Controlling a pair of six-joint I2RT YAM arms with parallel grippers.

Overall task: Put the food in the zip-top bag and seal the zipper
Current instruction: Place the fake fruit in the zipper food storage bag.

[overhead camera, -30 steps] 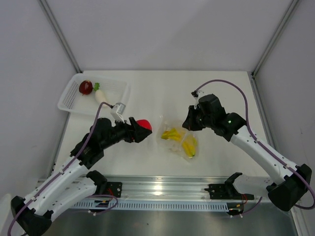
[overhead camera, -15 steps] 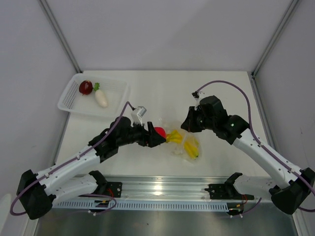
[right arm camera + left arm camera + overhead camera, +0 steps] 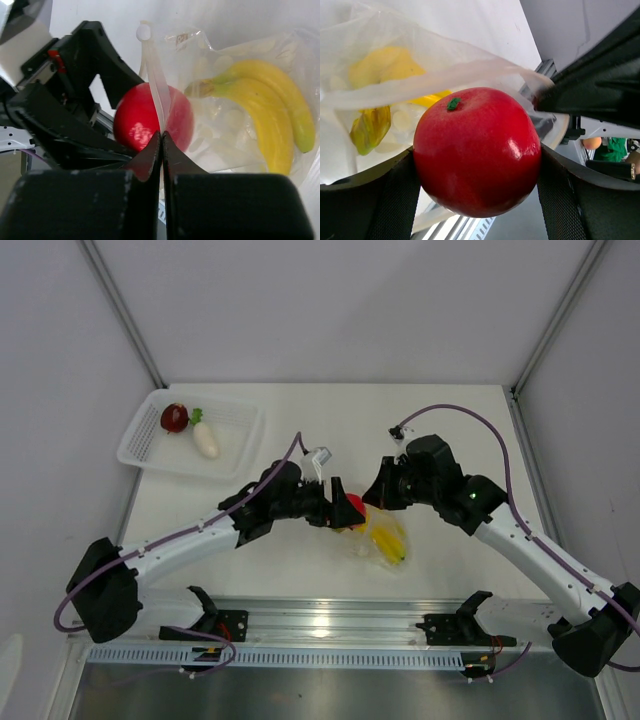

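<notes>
A lab test cell: white table (image 3: 330,430) boxed in by grey panels (image 3: 330,300), aluminium rail (image 3: 330,625) in front

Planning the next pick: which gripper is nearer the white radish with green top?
Left. The left gripper, shut on the red apple, sits right of the white radish; the right gripper, pinching the edge of the clear plastic bag, is farther right.

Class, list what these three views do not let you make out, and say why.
Top view: the outline of the bag, clear plastic lost against the white table.
Left wrist view: the bag mouth's lower edge, hidden behind the apple.
Right wrist view: the apple's underside, covered by the right gripper.
Both wrist views: the basket, outside the frame.
</notes>
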